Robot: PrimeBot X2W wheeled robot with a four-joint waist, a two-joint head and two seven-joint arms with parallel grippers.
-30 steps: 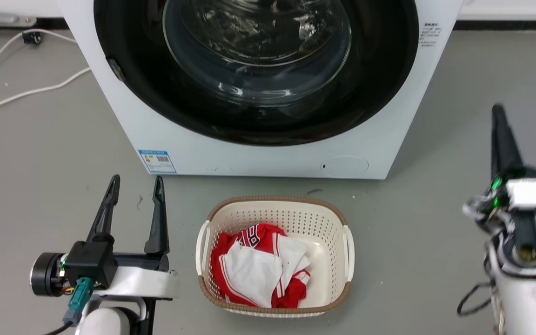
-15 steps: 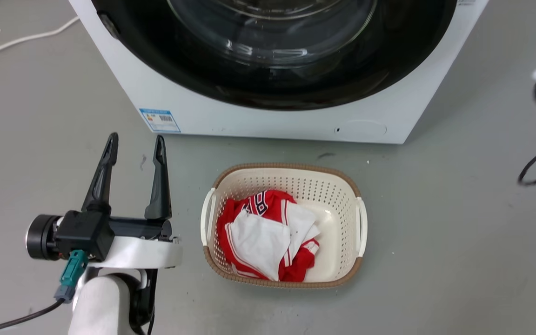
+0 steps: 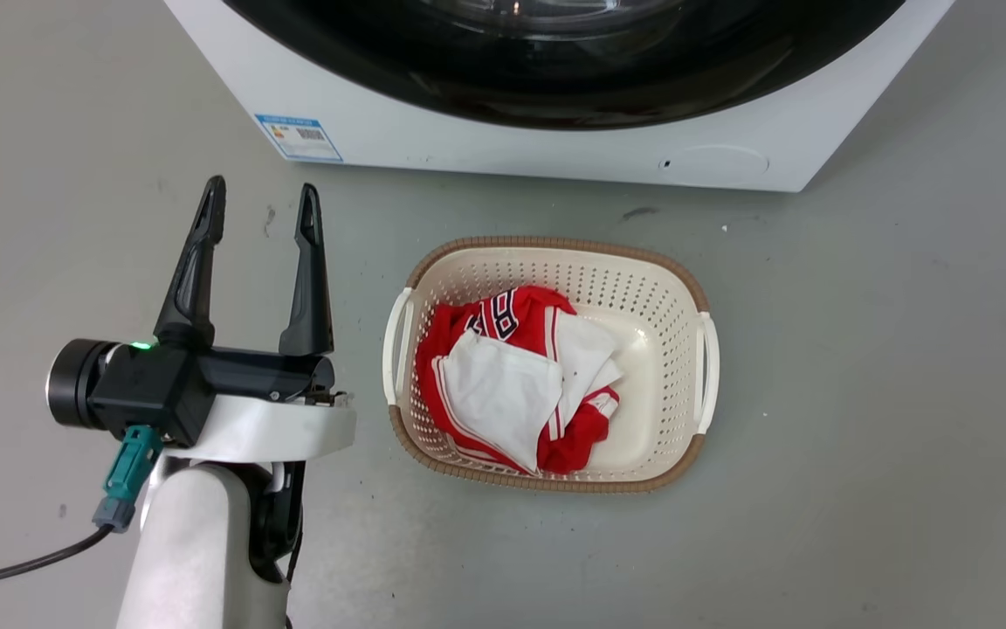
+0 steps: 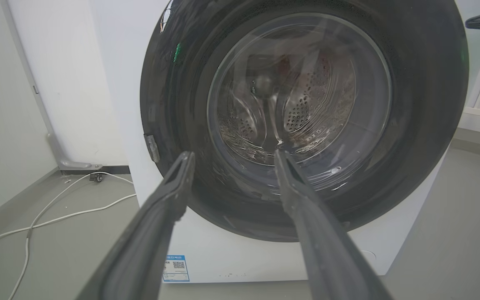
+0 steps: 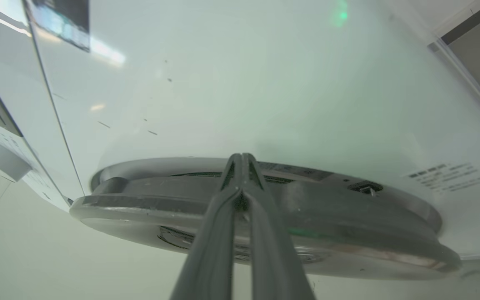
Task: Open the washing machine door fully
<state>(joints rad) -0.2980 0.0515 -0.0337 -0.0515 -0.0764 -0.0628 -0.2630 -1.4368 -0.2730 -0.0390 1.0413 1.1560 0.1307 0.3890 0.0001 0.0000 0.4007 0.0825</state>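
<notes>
Lower left, head view: left gripper (image 3: 262, 188), jaws spread, holding nothing. Centre: cream basket (image 3: 555, 245) with red-and-white clothes (image 3: 503, 384). Top edge: washing machine door (image 3: 573, 87), glossy black, lying against the white front (image 3: 468, 148). Right wrist view, centre: right gripper (image 5: 242, 158), jaws pressed together, tips at the door's rim.

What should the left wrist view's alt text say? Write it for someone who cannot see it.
The washing machine door, a glossy black disc with a glass bowl showing the steel drum, faces the camera, and the open left gripper points its two fingers at its lower half. A white cable lies on the grey floor at left.
</notes>
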